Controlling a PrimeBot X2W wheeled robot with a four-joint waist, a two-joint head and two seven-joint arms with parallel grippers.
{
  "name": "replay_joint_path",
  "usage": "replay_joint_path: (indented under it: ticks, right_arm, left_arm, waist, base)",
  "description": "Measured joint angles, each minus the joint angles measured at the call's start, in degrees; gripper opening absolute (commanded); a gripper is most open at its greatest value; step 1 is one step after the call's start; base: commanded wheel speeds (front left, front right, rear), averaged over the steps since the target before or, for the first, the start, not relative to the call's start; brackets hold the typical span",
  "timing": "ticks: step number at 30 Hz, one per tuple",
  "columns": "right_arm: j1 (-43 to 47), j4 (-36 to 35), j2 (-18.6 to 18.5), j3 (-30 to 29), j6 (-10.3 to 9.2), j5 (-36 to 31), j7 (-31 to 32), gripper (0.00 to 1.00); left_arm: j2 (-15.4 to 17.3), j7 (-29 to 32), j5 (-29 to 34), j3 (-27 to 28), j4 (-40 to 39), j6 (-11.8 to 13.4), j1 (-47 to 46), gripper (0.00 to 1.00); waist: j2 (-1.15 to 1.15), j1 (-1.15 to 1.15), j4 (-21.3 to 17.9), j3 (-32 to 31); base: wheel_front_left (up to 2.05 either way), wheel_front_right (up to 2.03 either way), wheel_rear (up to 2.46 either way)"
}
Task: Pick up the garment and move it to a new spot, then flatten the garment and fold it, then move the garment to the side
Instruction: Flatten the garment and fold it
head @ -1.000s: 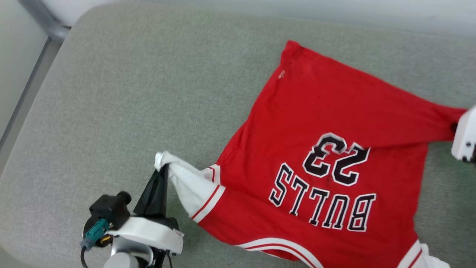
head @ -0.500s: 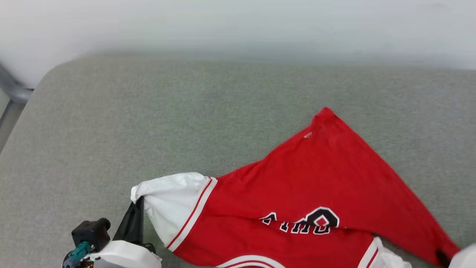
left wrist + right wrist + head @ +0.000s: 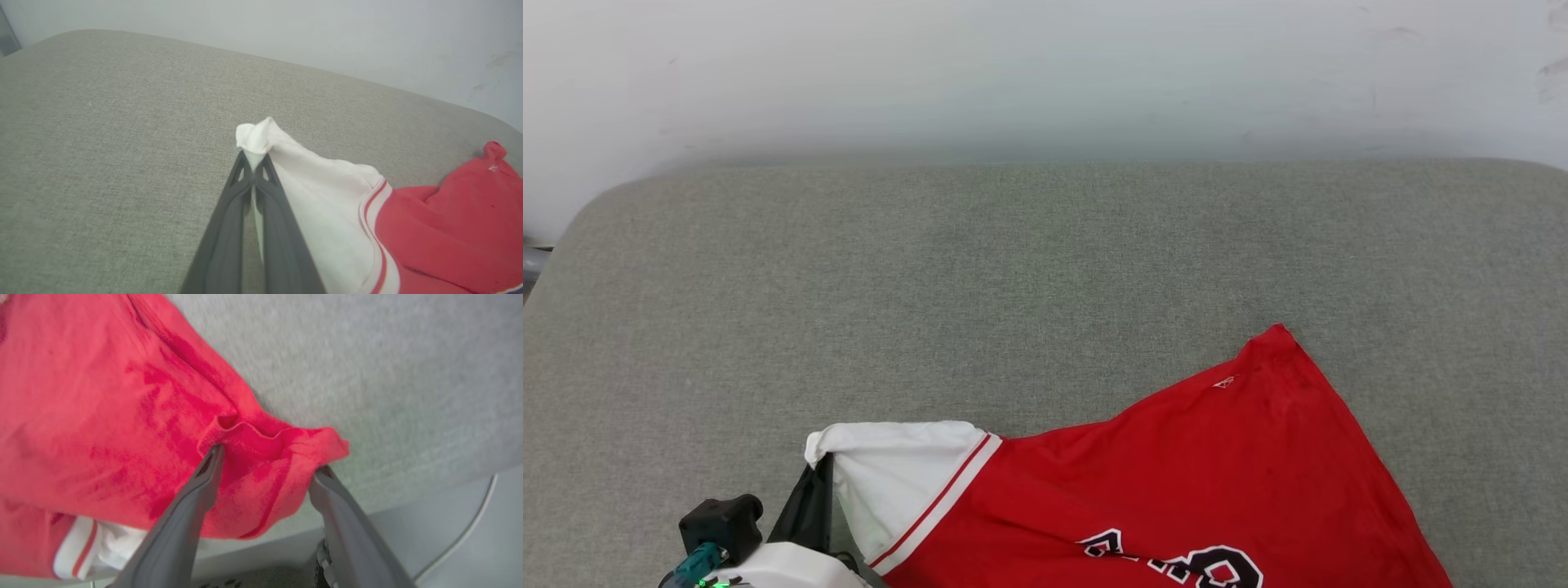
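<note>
— Left gripper point(image 3: 254, 161) is pinched tight on the tip of the white sleeve point(image 3: 327, 196) of the garment point(image 3: 1176, 482). The right gripper point(image 3: 269, 459) has its jaws spread wide, with a red hem corner point(image 3: 286, 445) lying loose between its fingers.

— Where does the garment sit?

— Low on the grey cushion point(image 3: 1013, 269), rumpled, with its lettering cut off at the bottom of the head view. The pale wall point(image 3: 1013, 73) is behind.

— What could go wrong?

— Only one end is clamped, so a pull by the left arm would probably drag the shirt askew and bunch it rather than flatten it. The loose hem might snag on a right finger as that arm lifts. It might also slip over the cushion's edge, which looks close in the right wrist view.
</note>
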Motion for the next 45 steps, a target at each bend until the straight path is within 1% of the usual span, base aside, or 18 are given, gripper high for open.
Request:
replay_joint_path:
  ticks: [2,3,4,7,10,14,15,17,18,19,24,27,32,36,37,38,39,45]
  right_arm:
    - [-2.1,-0.6,-0.1,0.4,-0.01,-0.8,-5.6,1.0]
    - [-4.4,-0.8,0.0,0.8,-0.01,-1.1,-12.2,1.0]
    - [-5.6,-0.8,-0.1,1.3,-0.01,-2.4,-16.0,1.0]
    - [-9.9,1.8,-1.1,3.7,-0.01,-4.4,-23.5,1.0]
    - [-15.2,6.8,-2.8,5.9,-0.01,-5.3,-26.7,1.0]
    - [-21.3,11.8,-5.5,9.1,-0.01,-6.4,-26.7,1.0]
    - [-25.5,15.2,-7.6,11.6,-0.01,-6.7,-24.2,1.0]
    - [-27.6,16.3,-8.4,12.7,-0.01,-6.3,-23.6,1.0]
    - [-31.8,18.9,-10.6,15.2,-0.01,-5.1,-18.3,1.0]
    - [-31.8,18.9,-10.6,15.2,-0.01,-5.1,-18.3,1.0]
    - [-40.6,21.6,-16.1,23.6,0.0,-2.1,-0.7,1.0]
    - [-44.8,21.7,-18.9,28.4,0.0,-0.3,7.6,1.0]
    - [-49.5,22.7,-21.6,34.0,0.0,2.1,14.7,1.0]
    - [-51.3,24.8,-22.7,35.9,-0.03,4.4,20.5,1.0]
    - [-51.6,25.3,-22.7,35.9,-0.13,5.2,21.4,0.95]
    - [-51.9,25.7,-22.8,35.9,-0.12,5.4,22.4,0.4]
    - [-52.2,26.0,-22.8,35.8,-0.12,5.8,23.1,0.0]
    - [-52.1,26.6,-21.7,35.9,-0.02,7.1,21.4,0.0]
  left_arm:
    - [0.0,0.0,0.0,-0.3,-0.2,0.1,0.0,0.0]
    - [0.0,0.1,0.0,-0.4,-0.4,0.1,0.0,0.0]
    - [-0.1,0.1,0.0,-0.5,-0.6,0.2,0.0,0.0]
    - [-0.4,0.2,0.0,-1.1,-0.9,0.4,-0.2,0.0]
    - [-0.7,0.2,0.0,-1.7,-0.9,0.4,-0.8,0.0]
    - [-1.1,0.1,0.2,-2.3,-1.2,0.2,-1.8,0.0]
    - [-1.4,0.0,0.2,-2.8,-1.6,-0.1,-2.8,0.0]
    - [-1.5,0.0,0.4,-3.1,-1.6,-0.1,-3.4,0.0]
    - [-1.8,-0.1,0.5,-3.8,-2.0,-0.5,-4.5,0.0]
    - [-1.8,-0.1,0.5,-3.8,-2.0,-0.5,-4.5,0.0]
    - [-2.4,-0.8,0.9,-5.0,-2.6,-1.1,-7.3,0.0]
    - [-2.8,-1.1,1.0,-5.7,-2.9,-1.5,-9.1,0.0]
    - [-3.4,-1.7,1.2,-6.6,-3.0,-2.1,-11.7,0.0]
    - [-3.7,-2.1,1.0,-6.9,-2.3,-2.5,-12.7,0.0]
    - [-3.8,-2.1,0.9,-6.8,-2.1,-2.6,-12.8,0.0]
    - [-3.8,-2.3,0.9,-6.8,-1.8,-2.6,-12.8,0.0]
    - [-3.9,-2.4,0.9,-6.6,-1.6,-2.6,-12.8,0.0]
    - [-3.6,-2.5,0.7,-5.5,-0.5,-2.7,-12.9,0.0]
  waist:
    - [0.0,0.0,0.1,-0.1]
    - [0.0,0.0,0.3,0.0]
    - [0.0,0.0,0.3,0.0]
    - [0.0,0.0,0.5,0.4]
    - [0.0,0.01,0.6,0.9]
    - [0.0,0.01,1.1,1.8]
    - [0.0,0.01,1.6,2.6]
    - [0.0,0.01,2.0,3.0]
    - [0.0,0.01,2.7,4.0]
    - [0.0,0.01,2.7,4.0]
    - [0.0,0.02,4.6,6.9]
    - [0.0,0.02,5.6,8.9]
    - [0.0,0.02,7.1,12.2]
    - [0.0,0.01,8.2,14.2]
    - [0.0,0.01,8.5,14.5]
    - [-0.01,0.01,8.6,14.7]
    - [-0.01,0.01,8.7,14.8]
    - [0.0,0.01,8.2,13.6]
  base:
    - [0.0,0.0,0.0]
    - [0.0,0.0,0.0]
    - [0.0,0.0,0.0]
    - [0.0,0.0,0.0]
    - [0.0,0.0,0.0]
    - [0.0,0.0,0.0]
    - [0.0,0.0,0.0]
    - [0.0,0.0,0.0]
    - [0.0,0.0,0.0]
    - [0.0,0.0,0.0]
    - [0.0,0.0,0.0]
    - [0.0,0.0,0.0]
    - [0.0,0.0,0.0]
    - [0.0,0.0,0.0]
    - [0.0,0.0,0.0]
    - [0.0,0.0,0.0]
    - [0.0,0.0,0.0]
    - [0.0,0.0,0.0]
